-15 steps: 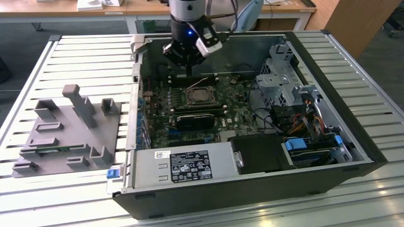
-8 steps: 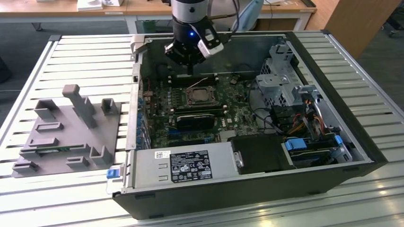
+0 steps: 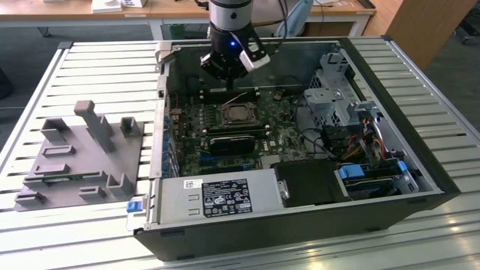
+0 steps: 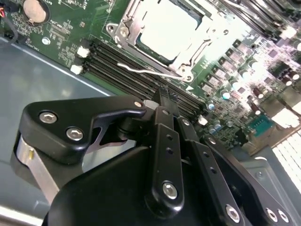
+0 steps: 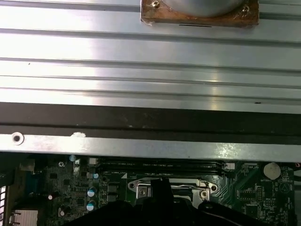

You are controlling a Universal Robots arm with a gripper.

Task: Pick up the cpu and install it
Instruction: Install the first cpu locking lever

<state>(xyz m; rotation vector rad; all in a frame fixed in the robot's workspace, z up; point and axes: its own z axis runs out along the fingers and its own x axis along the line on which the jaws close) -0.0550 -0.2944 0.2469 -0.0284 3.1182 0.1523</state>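
While its fingers sit pressed together on nothing, the gripper hangs just above and beside the cpu, seated flat in its socket

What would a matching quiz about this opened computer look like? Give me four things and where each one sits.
Things:
1. chip
2. grey box with white label
3. grey plastic stand
4. gripper

Places:
A. on the slatted table, at the exterior view's left of the computer case
B. in the metal socket on the green board
C. hanging above the board, beyond the socket
D. along the near edge inside the case

Pairs: 1-B, 2-D, 3-A, 4-C
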